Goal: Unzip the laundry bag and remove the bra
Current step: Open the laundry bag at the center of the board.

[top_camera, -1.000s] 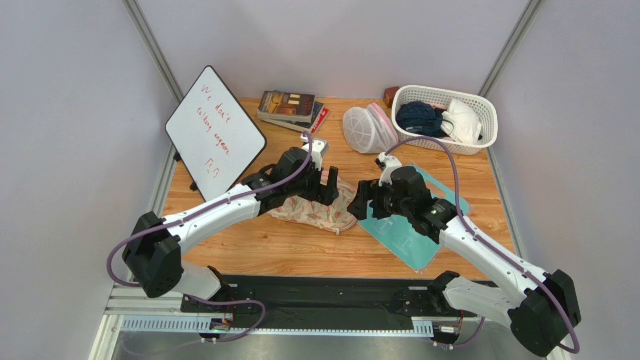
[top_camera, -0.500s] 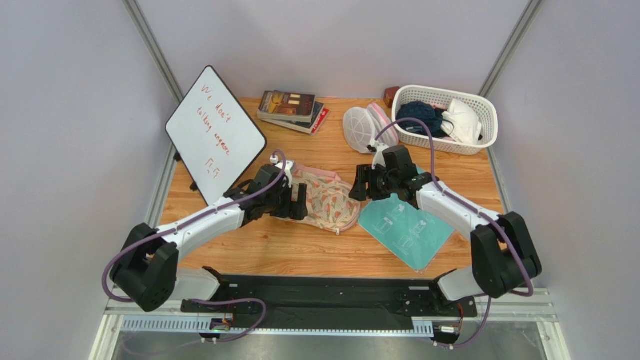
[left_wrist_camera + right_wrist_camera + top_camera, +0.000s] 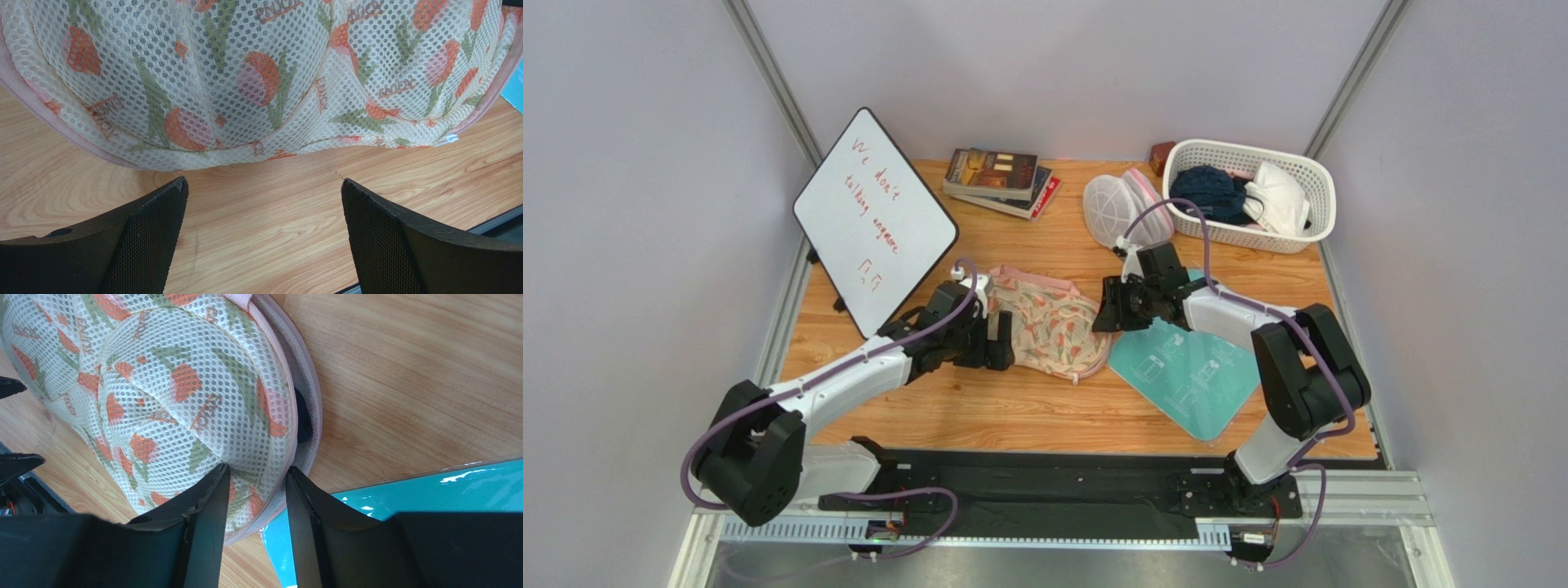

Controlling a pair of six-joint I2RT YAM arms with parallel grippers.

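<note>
The laundry bag [image 3: 1057,328], cream mesh with an orange floral print and pink edging, lies flat on the wooden table. My left gripper [image 3: 998,342] is open and empty at the bag's left side. In the left wrist view the bag [image 3: 245,79] lies just beyond the gripper [image 3: 263,184], apart from it. My right gripper [image 3: 1109,306] sits at the bag's right edge. In the right wrist view its jaws [image 3: 256,473] are narrowed with a gap, and the bag's rim [image 3: 172,398] lies between them, not visibly pinched. Dark fabric [image 3: 305,419] shows through a gap in the rim.
A teal mat [image 3: 1185,368] lies right of the bag, under my right arm. A white mesh dome bag [image 3: 1124,211] and a white basket [image 3: 1259,239] of clothes stand at the back right. A whiteboard [image 3: 873,221] leans at the left, with books [image 3: 999,178] behind.
My left gripper has drawn back from above the bag to its left edge. My right gripper has moved down to the bag's right edge. The bag has not moved.
</note>
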